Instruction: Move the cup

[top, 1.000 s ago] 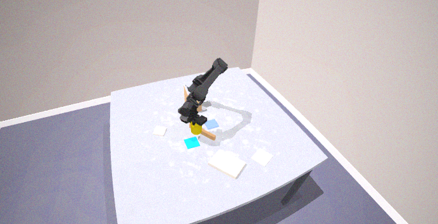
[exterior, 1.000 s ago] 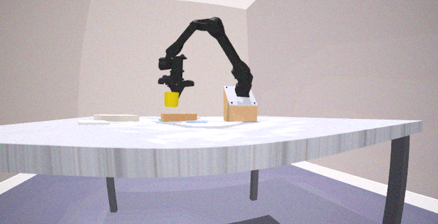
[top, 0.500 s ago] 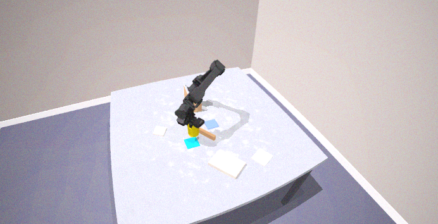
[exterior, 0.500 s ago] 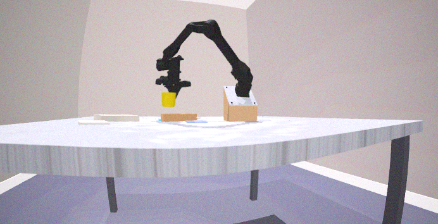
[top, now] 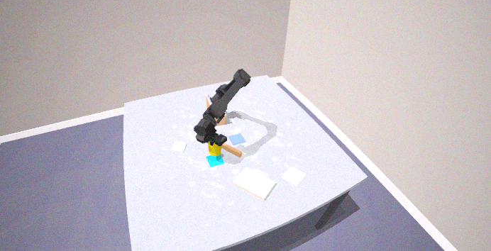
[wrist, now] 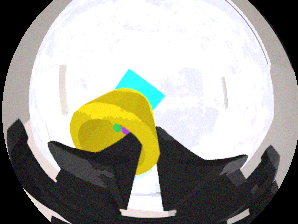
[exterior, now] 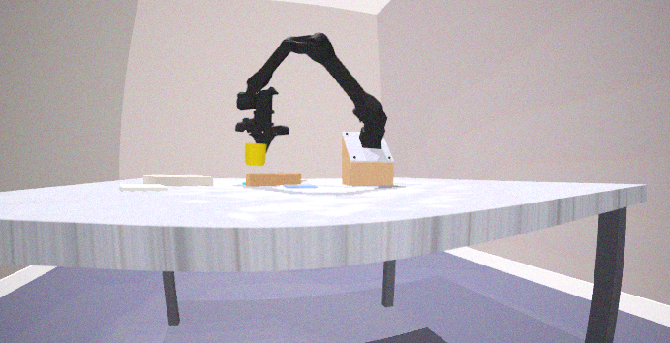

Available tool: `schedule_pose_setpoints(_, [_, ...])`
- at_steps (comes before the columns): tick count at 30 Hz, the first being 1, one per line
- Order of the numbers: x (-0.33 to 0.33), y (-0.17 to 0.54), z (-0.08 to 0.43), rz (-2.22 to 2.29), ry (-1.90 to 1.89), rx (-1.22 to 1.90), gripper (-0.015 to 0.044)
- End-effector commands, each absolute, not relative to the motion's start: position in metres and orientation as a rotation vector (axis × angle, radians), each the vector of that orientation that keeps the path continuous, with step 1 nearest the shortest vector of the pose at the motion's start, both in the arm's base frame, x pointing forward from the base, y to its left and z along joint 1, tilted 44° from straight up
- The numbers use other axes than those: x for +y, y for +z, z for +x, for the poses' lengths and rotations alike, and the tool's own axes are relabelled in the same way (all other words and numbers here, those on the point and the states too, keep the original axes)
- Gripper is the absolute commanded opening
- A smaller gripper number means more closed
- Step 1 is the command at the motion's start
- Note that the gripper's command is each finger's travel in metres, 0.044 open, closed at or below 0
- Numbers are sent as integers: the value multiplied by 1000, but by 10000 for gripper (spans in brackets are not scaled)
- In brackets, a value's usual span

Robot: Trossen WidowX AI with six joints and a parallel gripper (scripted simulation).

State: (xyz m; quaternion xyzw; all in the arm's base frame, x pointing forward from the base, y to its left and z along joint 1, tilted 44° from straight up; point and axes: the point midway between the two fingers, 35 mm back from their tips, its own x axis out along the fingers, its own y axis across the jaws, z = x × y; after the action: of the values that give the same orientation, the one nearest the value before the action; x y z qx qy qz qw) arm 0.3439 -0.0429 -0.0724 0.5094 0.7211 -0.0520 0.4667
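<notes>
Hanging at frame centre above the cyan pad (top: pixel 215 160), the gripper (exterior: pixel 261 140) pinches the yellow cup (exterior: pixel 255 154) by its rim (marbles (wrist: pixel 120 128) inside): lower it vertically, keeping it upright.

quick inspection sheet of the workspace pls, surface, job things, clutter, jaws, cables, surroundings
surface: pale table, faint white flecks
job's things: yellow cup held upright in the air, marbles inside; cyan pad below it; light blue pad beside
clutter: wooden bar between the pads; white slab; two small white tiles
grippers: gripper jaws shut on the cup rim
cables: nothing seen
surroundings: beige walls, blue-grey floor, wooden arm base
</notes>
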Motion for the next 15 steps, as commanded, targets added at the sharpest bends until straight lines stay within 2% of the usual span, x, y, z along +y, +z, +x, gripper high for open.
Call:
schedule_pose_setpoints(1, [-38, -79, 343, 1254, -131, 1776, 0])
schedule_pose_setpoints(15, [-21, -100, 343, 1254, -130, 1776, 0])
